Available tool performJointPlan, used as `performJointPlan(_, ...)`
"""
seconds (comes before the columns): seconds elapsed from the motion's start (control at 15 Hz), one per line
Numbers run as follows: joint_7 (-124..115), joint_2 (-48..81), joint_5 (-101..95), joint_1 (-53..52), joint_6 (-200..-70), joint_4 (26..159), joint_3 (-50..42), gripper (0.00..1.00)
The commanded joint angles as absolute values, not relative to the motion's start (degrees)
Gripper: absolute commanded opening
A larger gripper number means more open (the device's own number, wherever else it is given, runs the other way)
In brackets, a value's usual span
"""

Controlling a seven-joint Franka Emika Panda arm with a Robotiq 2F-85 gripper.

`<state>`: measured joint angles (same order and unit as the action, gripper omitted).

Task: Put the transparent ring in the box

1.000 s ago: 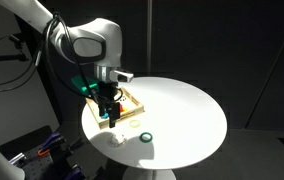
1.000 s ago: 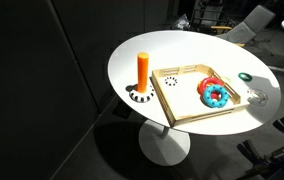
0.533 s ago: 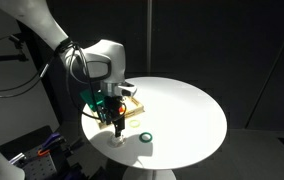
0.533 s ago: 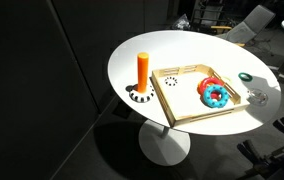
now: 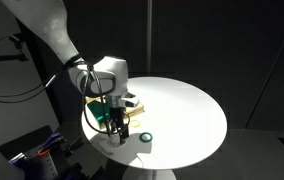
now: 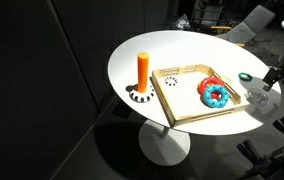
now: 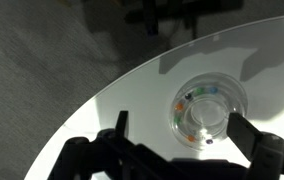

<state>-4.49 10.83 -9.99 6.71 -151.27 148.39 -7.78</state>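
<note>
The transparent ring (image 7: pixel 209 112) is a clear ring with small coloured beads inside. It lies on the white table near the edge, faint in an exterior view (image 6: pixel 258 97). My gripper (image 7: pixel 187 135) is open, its two fingers spread on either side of the ring and above it. In both exterior views the gripper (image 5: pixel 119 129) (image 6: pixel 278 76) hangs over the table's rim. The box (image 6: pixel 172 103) is a shallow tray of pale wood, and it also shows behind the gripper (image 5: pixel 134 103). I see nothing between the fingers.
A dark green ring (image 5: pixel 145 137) (image 6: pixel 246 76) lies close to the transparent ring. A blue ring (image 6: pixel 217 97) and a red one lie in the box. An orange cylinder (image 6: pixel 143 70) stands on a striped base beside the box. The table edge is near.
The arm has come almost straight down, lower over the transparent ring. The gripper has entered the exterior view at its right side.
</note>
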Motion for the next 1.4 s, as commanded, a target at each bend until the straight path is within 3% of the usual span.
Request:
performJointPlan(0.0, -6.2, 13.6, -10.9, 5.7, -153.6, 146.7, -8.9, 1.00)
performJointPlan(1.13, -7.2, 20.9, -11.0, 1.9, -157.8, 143.9, -11.8, 1.00)
performJointPlan(1.2, -7.3, 21.2, -11.0, 1.7, -157.7, 143.7, -12.1, 0.94)
performJointPlan(1.33, -7.4, 21.6, -11.0, 1.4, -157.7, 143.4, -12.4, 0.66)
